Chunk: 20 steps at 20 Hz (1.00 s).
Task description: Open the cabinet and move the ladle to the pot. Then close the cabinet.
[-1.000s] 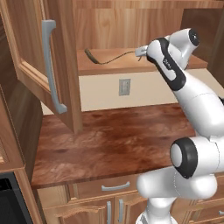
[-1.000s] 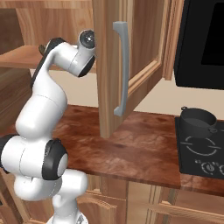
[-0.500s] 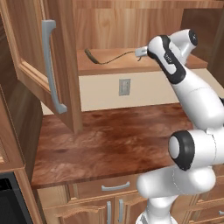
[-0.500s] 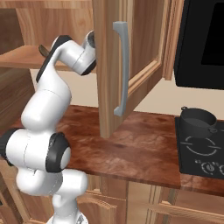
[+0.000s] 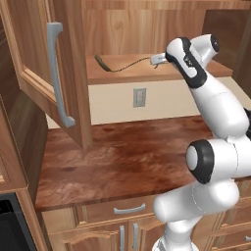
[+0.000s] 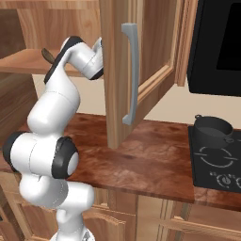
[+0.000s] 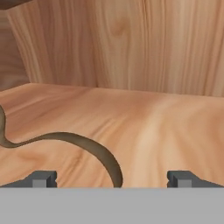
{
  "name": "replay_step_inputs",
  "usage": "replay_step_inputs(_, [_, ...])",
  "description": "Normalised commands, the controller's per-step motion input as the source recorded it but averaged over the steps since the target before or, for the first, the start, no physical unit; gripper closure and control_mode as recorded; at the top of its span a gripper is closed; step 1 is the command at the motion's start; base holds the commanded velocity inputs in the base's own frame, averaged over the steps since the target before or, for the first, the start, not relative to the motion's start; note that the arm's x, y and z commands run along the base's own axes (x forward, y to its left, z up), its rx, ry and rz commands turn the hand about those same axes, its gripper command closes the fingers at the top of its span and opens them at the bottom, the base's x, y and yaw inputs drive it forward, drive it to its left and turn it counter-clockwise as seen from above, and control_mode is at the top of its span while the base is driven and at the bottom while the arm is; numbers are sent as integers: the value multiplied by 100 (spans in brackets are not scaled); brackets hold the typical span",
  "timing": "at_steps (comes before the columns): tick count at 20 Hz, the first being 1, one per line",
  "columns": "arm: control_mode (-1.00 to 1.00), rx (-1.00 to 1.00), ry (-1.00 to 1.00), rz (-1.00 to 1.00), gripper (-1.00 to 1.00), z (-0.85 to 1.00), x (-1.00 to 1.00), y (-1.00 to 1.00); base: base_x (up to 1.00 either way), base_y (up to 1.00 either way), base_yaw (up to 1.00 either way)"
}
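Two raised-panel doors of the large medium-brown wooden wall cabinet (image 5: 147,29) are seen swung open, each with a long vertical grey bar handle (image 5: 58,73). On the cabinet's light wooden shelf (image 5: 122,73) the slim dark bronze-brown ladle (image 5: 120,65) is laid flat, its small bowl to the left and its thin curved handle reaching right toward the white arm's two-finger gripper (image 5: 158,59). The gripper (image 7: 112,177) is held inside the cabinet just above the shelf, its jaws spread wide and released, with nothing grasped. In the hand view the end of the ladle (image 7: 87,151) handle is seen running down between the two dark fingertips (image 7: 43,178); whether it is touched cannot be told. Far to the right, the small squat dark grey-black round pot (image 6: 212,132) is set on the black cooktop (image 6: 216,162), beside the reddish-brown countertop (image 5: 127,157).
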Motion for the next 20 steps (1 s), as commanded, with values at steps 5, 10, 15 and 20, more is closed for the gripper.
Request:
replay_step_inputs(5, [-100,0,0,5,-100,0,14,0,0,0,0])
replay_step_inputs(10, [-100,0,0,5,-100,0,12,0,0,0,0])
replay_step_inputs(15, [-100,0,0,4,-100,-3,5,0,0,0,0])
replay_step_inputs(20, [-100,0,0,4,-100,-3,8,0,0,0,0])
